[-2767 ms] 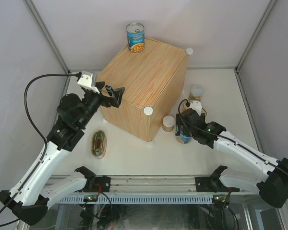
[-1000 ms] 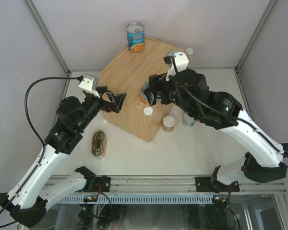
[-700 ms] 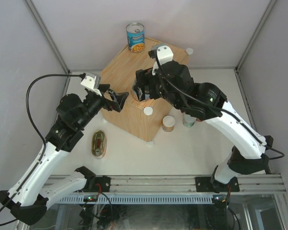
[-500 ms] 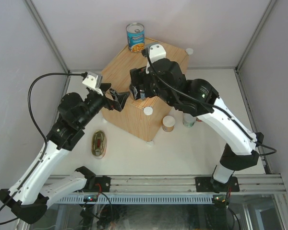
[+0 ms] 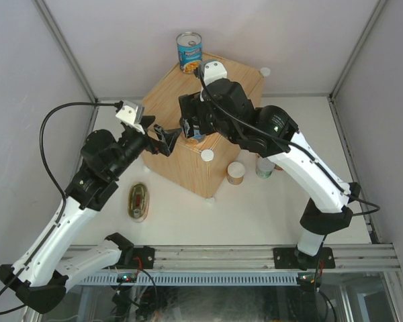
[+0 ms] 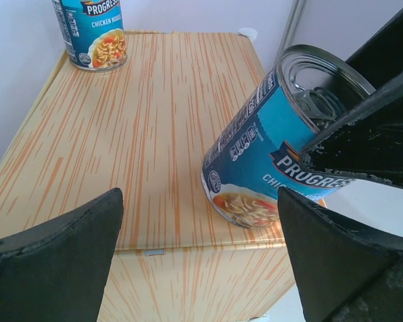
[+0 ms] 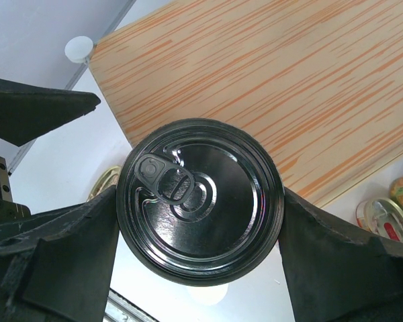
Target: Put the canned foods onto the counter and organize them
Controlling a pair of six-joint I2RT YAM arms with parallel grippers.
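Observation:
The counter (image 5: pixel 183 163) is a wood-grain box in the middle of the table. One tall blue can (image 5: pixel 189 51) stands at its far corner and also shows in the left wrist view (image 6: pixel 91 33). My right gripper (image 5: pixel 193 127) is shut on a second tall blue can (image 6: pixel 269 161) and holds it tilted over the counter's near edge. I cannot tell whether the can touches the top. Its lid (image 7: pixel 200 201) fills the right wrist view between the fingers. My left gripper (image 5: pixel 163 137) is open and empty beside the counter's left edge, facing the held can.
A flat oval tin (image 5: pixel 138 200) lies on the table left of the counter. A small orange-labelled can (image 5: pixel 236 173) and a green-labelled can (image 5: pixel 264 168) stand to its right. White knobs (image 5: pixel 207 155) sit at the counter's corners. Walls close in on three sides.
My right arm lifted the blue can from the table right of the counter and carried it up and left over the counter top. My left gripper edged slightly toward the counter.

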